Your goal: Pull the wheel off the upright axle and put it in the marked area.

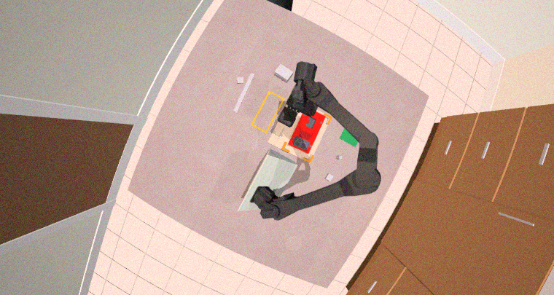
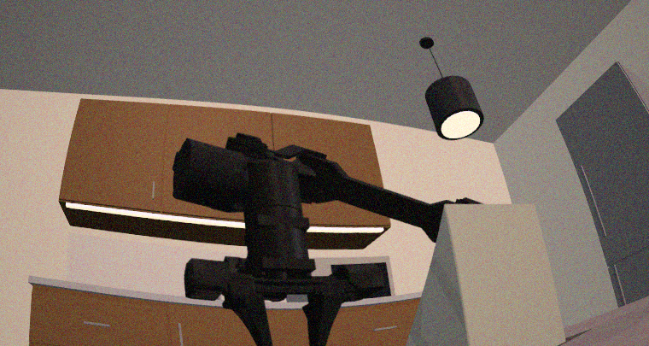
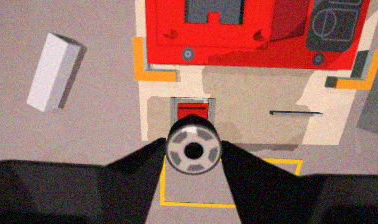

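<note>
My gripper [image 3: 193,145] [image 1: 287,114] is shut on the wheel [image 3: 193,151], a dark tyre with a light grey spoked hub and a black centre hole, seen face-on in the wrist view. The wheel hangs over the near edge of the beige board [image 3: 240,100] [image 1: 277,136]. Just beyond it a small red block in a grey frame [image 3: 192,109] sits on the board; the axle itself is hidden behind the wheel. The yellow marked area [image 3: 162,185] [image 1: 259,108] lies on the table right beside the board, partly under my fingers. In the top view the gripper hides the wheel.
A red plate [image 3: 240,45] [image 1: 306,132] with grey parts and orange corner marks [image 3: 145,70] fills the board's far side. A white block [image 3: 52,71] [image 1: 283,72], a thin grey bar [image 1: 243,92], a green patch [image 1: 348,138] and a pale wedge-shaped block [image 1: 271,172] [image 2: 486,275] stand around.
</note>
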Controlling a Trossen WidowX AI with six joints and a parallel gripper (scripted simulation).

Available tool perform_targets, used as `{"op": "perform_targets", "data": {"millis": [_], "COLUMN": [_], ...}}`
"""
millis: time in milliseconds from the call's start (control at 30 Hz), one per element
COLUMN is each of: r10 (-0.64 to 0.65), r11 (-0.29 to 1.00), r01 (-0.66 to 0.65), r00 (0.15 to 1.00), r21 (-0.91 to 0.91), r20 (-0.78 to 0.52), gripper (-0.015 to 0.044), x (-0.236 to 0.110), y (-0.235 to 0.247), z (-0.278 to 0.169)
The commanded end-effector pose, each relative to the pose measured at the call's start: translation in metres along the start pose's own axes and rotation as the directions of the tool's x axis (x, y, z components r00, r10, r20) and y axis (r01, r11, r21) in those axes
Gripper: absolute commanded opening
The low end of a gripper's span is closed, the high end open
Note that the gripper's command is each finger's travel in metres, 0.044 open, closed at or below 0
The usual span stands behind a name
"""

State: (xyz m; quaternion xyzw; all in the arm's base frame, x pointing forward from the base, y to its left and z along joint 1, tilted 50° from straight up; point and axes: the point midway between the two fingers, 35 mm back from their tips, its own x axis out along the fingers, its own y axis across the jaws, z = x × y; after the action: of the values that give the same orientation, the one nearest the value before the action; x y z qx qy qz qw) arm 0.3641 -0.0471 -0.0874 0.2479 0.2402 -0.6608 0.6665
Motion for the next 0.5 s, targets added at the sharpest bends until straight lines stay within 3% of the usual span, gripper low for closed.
{"op": "perform_targets", "data": {"millis": [0,467], "r10": [-0.001,-0.002], "r11": [1.0,1.0], "r01": [0.001,0.002], "r00": [1.0,1.0], "r21": [0.007,0.006], "r20": [-0.003,-0.002], "gripper": [0.0,0.0], "x": [-0.0019,-0.0064], "y": [0.0001,0.0], "z": [0.0003,0.0003]}}
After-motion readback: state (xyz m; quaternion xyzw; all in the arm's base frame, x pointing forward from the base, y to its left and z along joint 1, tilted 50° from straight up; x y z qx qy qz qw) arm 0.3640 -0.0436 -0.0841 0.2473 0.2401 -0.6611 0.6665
